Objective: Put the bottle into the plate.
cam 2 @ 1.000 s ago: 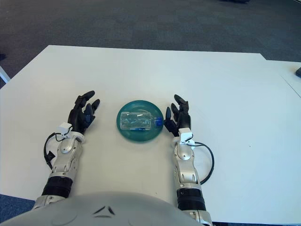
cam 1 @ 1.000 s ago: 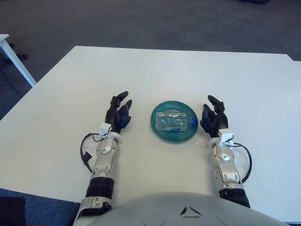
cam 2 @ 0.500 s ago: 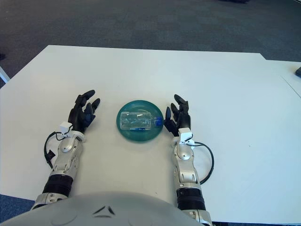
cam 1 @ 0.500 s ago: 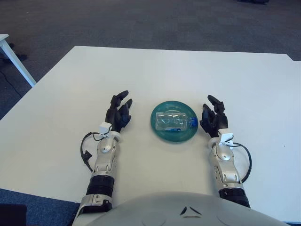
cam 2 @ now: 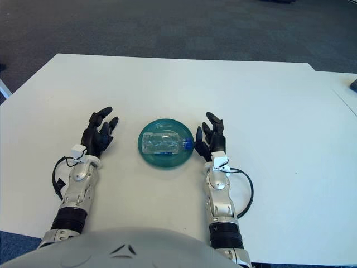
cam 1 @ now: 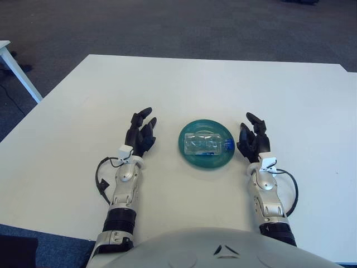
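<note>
Placement step judged done: clear bottle point(cam 1: 207, 144) lying on its side inside the teal plate point(cam 1: 191, 156), blue cap point(cam 1: 228, 144) pointing toward the robot's right and reaching close to the rim on that side. Plate sitting on the white table point(cam 1: 223, 84), roughly midway between the 2 hands. Right hand point(cam 1: 252, 141) just beside the plate's right edge, near the cap, fingers loosely spread and slightly curved, holding nothing and apart from the bottle. Left hand point(cam 1: 140, 134) well to the left of the plate, fingers likewise relaxed and a little spread, empty. Forearms extended forward above the table; contact with the surface impossible to confirm from these views. Nothing gripped anywhere, so no carrying or release left in hand. Only 1 doubt worth weighing: a round bottle on its side in a shallow dish, apt to roll if nudged, with the right fingers so near the cap end. Next move, as a judgement: draw the right hand back and away from the rim without brushing cap or plate, leave the left where it is or retract it too, and check that the bottle lies settled in the dish.
</note>
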You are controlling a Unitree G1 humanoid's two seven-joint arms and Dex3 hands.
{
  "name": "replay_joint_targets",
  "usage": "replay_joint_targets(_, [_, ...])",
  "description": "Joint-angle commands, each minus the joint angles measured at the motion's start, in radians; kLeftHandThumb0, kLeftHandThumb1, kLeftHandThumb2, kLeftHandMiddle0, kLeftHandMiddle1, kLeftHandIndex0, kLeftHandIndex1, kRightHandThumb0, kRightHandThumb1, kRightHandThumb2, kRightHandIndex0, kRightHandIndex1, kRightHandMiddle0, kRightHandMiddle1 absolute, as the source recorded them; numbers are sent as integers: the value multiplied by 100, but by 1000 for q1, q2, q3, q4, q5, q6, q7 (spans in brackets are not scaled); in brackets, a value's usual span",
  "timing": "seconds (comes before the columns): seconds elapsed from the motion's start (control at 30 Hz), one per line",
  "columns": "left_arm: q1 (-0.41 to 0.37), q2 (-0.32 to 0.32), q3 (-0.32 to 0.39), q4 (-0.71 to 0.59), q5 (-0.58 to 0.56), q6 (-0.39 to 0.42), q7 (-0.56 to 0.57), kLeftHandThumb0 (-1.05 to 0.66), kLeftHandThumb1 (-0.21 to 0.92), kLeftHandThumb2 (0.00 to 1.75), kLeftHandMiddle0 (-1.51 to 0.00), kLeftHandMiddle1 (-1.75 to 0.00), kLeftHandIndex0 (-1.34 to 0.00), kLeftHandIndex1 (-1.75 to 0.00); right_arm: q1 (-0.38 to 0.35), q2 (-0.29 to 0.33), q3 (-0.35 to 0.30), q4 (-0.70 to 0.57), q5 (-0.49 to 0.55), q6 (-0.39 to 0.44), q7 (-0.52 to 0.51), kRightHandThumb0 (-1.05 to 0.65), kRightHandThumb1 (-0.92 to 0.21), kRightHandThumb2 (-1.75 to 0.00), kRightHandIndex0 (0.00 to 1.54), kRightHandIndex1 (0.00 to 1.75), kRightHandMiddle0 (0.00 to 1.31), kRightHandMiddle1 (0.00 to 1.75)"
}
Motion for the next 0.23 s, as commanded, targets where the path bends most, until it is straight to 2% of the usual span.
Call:
replay_joint_targets(0.0, [51,7,-7,28,16,67,14,-72,92,64,-61,-2,-16,-79,36,6,4,35,-1,54,2,-62,-92,-71,45,1,0,65])
replay_joint_targets(0.2, [57,9,-13,9,23,86,17,-75,92,66,-59,-1,-13,-78,38,9,3,34,2,52,1,-61,-92,-71,46,1,0,66])
